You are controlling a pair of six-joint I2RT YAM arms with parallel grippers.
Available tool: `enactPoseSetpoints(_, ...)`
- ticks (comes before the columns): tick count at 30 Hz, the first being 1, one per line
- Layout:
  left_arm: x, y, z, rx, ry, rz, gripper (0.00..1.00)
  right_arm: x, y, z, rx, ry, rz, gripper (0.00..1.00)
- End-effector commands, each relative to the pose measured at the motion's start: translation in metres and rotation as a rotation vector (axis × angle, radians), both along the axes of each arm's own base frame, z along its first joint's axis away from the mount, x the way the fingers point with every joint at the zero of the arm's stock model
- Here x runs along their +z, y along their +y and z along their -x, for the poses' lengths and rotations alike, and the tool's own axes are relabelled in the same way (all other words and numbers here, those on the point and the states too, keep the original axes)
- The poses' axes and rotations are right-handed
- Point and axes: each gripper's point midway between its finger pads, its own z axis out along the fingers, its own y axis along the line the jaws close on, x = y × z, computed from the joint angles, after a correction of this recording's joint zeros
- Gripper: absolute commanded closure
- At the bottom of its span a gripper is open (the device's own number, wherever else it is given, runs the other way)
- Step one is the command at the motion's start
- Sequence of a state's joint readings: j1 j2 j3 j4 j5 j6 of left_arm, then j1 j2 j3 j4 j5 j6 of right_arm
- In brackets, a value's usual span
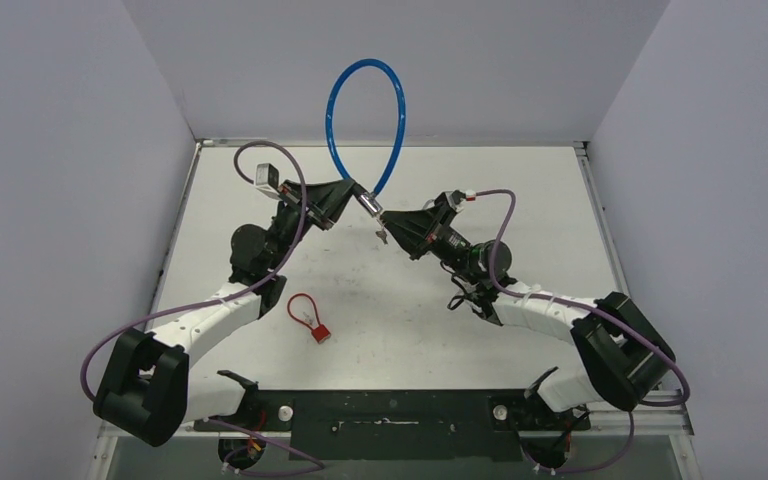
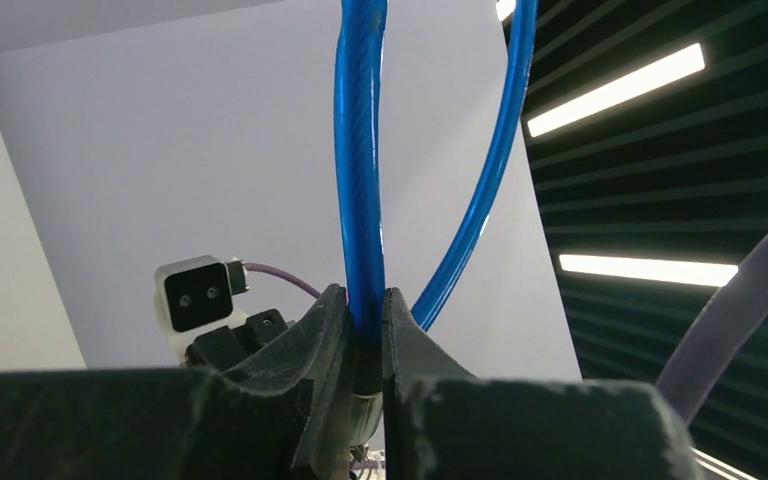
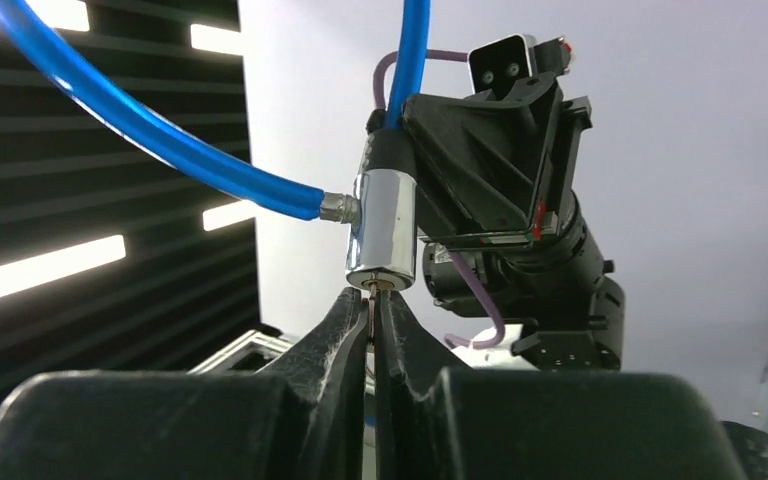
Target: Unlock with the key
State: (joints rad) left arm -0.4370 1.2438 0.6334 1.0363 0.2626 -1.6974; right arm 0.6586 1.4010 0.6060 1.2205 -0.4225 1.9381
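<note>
The right claw (image 3: 373,296) fills the bottom of its own wrist view, its dark fingers pressed together on a thin metal key (image 3: 371,314) (only a sliver of the blade shows between the tips). That blade meets the keyhole in the lower end of the shiny chrome lock cylinder (image 3: 384,225); how deep it sits cannot be told. The left claw (image 2: 364,292) is clamped on the blue plastic-coated cable loop (image 2: 362,150) just above the black collar where the cable enters the cylinder, its jaws nearly together with the cable squeezed between. In the top view the lock hangs in the air between both claws, above the middle of the white desk (image 1: 520,200), the loop rising upright toward the back wall. A small dark bit (image 1: 381,237) dangles under the right claw's tip, too small to identify. A small red padlock with a thin wire shackle (image 1: 309,320) lies on the desk near the left arm, well apart from both claws. The loop's top is cut off in both wrist views.
</note>
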Motion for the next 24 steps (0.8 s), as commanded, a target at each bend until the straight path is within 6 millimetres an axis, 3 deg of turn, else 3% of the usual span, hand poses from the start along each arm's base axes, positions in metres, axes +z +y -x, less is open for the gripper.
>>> enactPoseSetpoints(1, 0.080, 0.023, 0.029, 0.024, -0.232, 0.161, 1.00, 0.042, -0.013, 0.017, 0.047, -0.038, -0.224, 1.00)
enactPoseSetpoints(5, 0.080, 0.025, 0.030, 0.030, -0.232, 0.166, 1.00, 0.041, -0.012, 0.020, 0.045, -0.041, -0.222, 1.00)
enactPoseSetpoints(6, 0.079, 0.025, 0.029, 0.036, -0.226, 0.164, 1.00, 0.041, -0.014, 0.020, 0.032, -0.050, -0.213, 0.95)
enactPoseSetpoints(9, 0.074, 0.027, 0.025, 0.064, -0.204, 0.143, 1.00, 0.034, -0.017, 0.017, -0.025, -0.098, -0.121, 0.63)
enactPoseSetpoints(11, 0.069, 0.027, 0.022, 0.080, -0.185, 0.126, 1.00, 0.019, -0.019, 0.011, -0.077, -0.098, -0.010, 0.42)
enactPoseSetpoints(14, 0.062, 0.027, 0.018, 0.088, -0.164, 0.108, 1.00, 0.003, -0.032, 0.004, -0.174, -0.139, 0.166, 0.24)
enactPoseSetpoints(18, 0.055, 0.025, 0.016, 0.091, -0.149, 0.080, 1.00, 0.007, -0.051, -0.009, -0.349, -0.352, 0.476, 0.15)
enactPoseSetpoints(21, 0.050, 0.021, 0.016, 0.079, -0.140, 0.054, 1.00, 0.025, -0.052, -0.023, -0.421, -0.525, 0.708, 0.13)
enactPoseSetpoints(24, 0.042, 0.019, 0.017, 0.070, -0.122, 0.026, 1.00, 0.043, -0.046, -0.031, -0.435, -0.673, 0.806, 0.12)
